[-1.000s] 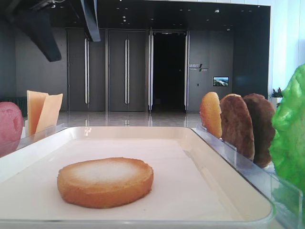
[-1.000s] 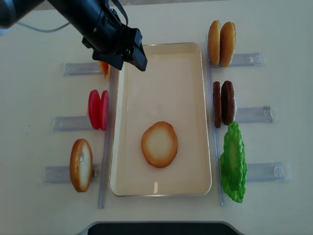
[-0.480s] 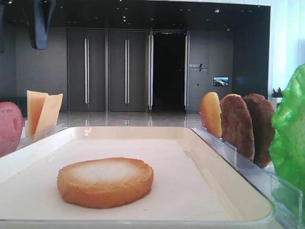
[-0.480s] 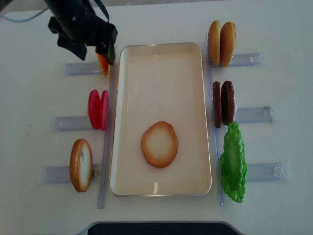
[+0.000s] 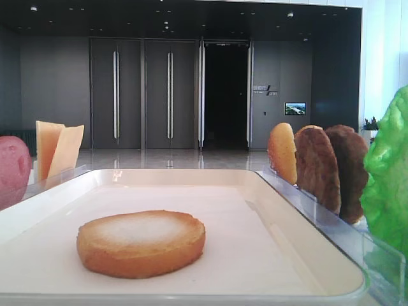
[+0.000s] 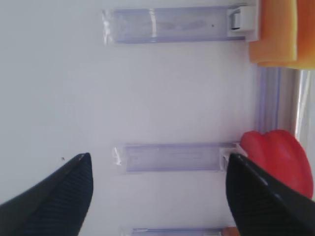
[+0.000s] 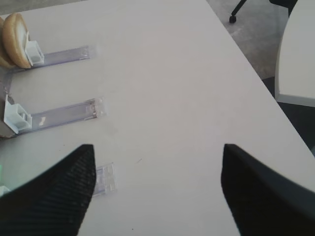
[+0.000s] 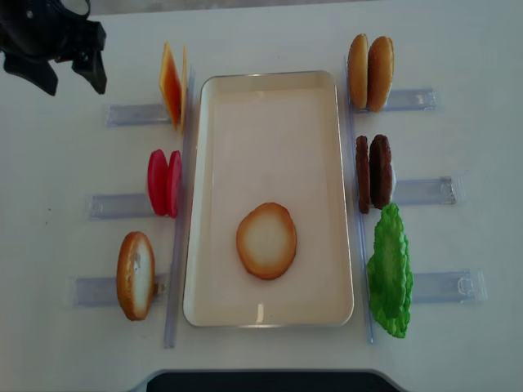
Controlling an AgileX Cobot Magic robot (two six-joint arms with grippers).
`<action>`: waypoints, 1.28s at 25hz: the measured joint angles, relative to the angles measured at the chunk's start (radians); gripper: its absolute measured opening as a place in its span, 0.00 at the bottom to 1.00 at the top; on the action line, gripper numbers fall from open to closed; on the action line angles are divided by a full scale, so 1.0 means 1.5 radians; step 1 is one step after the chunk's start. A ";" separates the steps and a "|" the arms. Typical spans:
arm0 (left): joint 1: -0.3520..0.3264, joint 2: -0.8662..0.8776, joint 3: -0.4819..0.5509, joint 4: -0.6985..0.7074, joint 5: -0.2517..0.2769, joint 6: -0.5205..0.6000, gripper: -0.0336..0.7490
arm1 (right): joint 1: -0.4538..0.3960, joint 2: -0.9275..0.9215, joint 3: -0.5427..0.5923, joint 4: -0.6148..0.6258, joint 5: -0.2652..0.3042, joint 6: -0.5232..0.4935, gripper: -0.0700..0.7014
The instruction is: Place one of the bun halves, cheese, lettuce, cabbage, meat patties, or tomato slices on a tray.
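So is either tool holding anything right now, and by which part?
Nothing is held. The left tool is open over bare table, and the right tool is open too, nothing between its fingers.

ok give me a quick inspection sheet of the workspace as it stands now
surface: white table, clean, clear holder rails down both sides
job's things: one bun half lies flat, pale face up, in the tray; cheese, tomato slices and a bun half stand on edge to its left; two bun halves, meat patties and lettuce to its right
clutter: nothing seen
grippers: left gripper open, empty, at the far left corner; right gripper open, empty, over bare table
cables: nothing seen
surroundings: dark hall with doors behind; chair caster beside the table
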State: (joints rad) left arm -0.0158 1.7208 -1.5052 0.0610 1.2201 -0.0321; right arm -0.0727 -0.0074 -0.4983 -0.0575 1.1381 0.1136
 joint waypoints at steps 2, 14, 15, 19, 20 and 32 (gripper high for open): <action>0.016 0.000 0.000 0.001 0.000 0.016 0.87 | 0.000 0.000 0.000 0.000 0.000 0.000 0.78; 0.027 0.000 0.000 0.002 0.001 0.048 0.87 | 0.000 0.000 0.000 0.000 0.000 0.000 0.78; 0.027 -0.001 0.000 0.000 0.001 0.052 0.87 | 0.000 0.000 0.000 0.000 0.000 0.000 0.78; 0.027 -0.028 0.000 -0.009 0.001 0.061 0.87 | 0.000 0.000 0.000 0.000 0.000 0.000 0.78; 0.027 -0.042 0.000 -0.010 0.001 0.061 0.87 | 0.000 0.000 0.000 0.000 0.000 0.000 0.78; 0.027 -0.243 0.035 -0.018 0.013 0.081 0.86 | 0.000 0.000 0.000 0.000 0.000 0.000 0.78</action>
State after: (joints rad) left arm 0.0248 1.3557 -1.4526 0.0339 1.2402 0.0891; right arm -0.0727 -0.0074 -0.4983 -0.0575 1.1381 0.1136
